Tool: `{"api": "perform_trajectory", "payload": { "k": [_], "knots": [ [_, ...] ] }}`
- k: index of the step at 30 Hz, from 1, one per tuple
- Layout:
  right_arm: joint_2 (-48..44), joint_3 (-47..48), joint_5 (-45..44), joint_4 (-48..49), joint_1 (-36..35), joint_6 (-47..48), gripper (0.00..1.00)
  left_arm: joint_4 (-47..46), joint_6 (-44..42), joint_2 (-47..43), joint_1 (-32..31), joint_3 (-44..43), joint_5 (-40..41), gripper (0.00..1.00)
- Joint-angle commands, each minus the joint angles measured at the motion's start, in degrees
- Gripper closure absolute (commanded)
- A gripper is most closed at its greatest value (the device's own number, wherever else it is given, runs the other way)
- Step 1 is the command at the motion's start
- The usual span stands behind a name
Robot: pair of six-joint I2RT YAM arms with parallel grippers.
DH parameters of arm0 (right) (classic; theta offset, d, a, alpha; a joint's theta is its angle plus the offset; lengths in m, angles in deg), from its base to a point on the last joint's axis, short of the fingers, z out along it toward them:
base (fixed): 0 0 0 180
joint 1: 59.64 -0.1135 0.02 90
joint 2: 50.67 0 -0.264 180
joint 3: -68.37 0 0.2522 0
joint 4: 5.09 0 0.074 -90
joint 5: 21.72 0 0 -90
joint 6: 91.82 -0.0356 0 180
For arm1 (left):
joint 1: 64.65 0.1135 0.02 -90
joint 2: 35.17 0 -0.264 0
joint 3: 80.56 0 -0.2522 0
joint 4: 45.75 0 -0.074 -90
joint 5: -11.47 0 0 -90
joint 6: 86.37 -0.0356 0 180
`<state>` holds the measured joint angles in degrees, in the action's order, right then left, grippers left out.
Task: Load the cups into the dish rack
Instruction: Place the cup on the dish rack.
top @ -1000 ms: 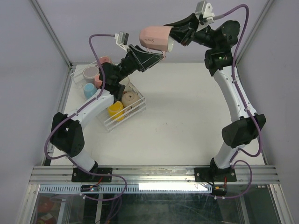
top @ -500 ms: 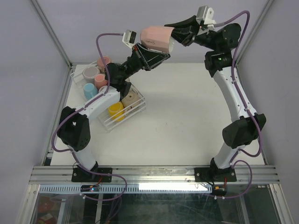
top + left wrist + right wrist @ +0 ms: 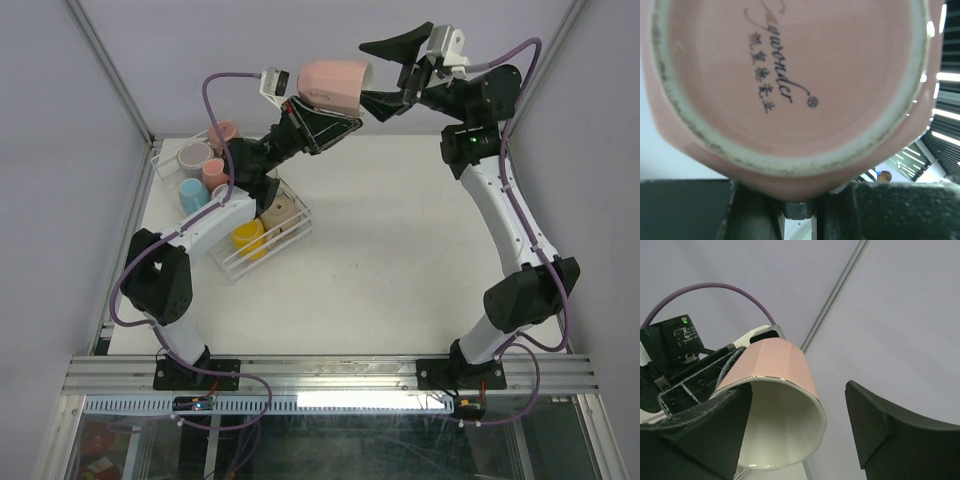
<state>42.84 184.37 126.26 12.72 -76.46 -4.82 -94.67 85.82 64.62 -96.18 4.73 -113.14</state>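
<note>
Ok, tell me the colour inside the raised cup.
The cup is white inside; clearest in the right wrist view.

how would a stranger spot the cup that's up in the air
Look above the far edge of the table, where both arms reach up. The pink cup lies sideways in the left gripper. It is the only cup in the air; the others sit in the dish rack.

Eight cups (image 3: 330, 85) show, and one dish rack (image 3: 272, 254).

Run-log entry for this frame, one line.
pink mug: aloft | left gripper: shut on pink mug | right gripper: open, flanking mug mouth | dish rack: partly loaded
</note>
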Motion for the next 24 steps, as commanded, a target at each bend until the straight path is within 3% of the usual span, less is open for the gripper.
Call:
{"api": "perform_trajectory", "payload": {
  "k": [1, 8, 24],
  "knots": [
    [-4.0, -0.5, -1.7, 3.6, -0.2, 0.2, 0.19, -8.4, -2.5, -5.9, 0.2, 0.5, 1.2, 1.00],
    [-7.5, -3.5, -1.3, 3.6, -0.2, 2.5, 0.10, -8.3, -2.6, -8.1, 2.4, 1.3, -0.3, 1.00],
    [-15.3, -12.8, -4.6, -1.0, 0.9, 7.9, 0.07, -3.7, -4.9, -15.4, 9.9, 5.9, -2.6, 1.00]
  ]
}}
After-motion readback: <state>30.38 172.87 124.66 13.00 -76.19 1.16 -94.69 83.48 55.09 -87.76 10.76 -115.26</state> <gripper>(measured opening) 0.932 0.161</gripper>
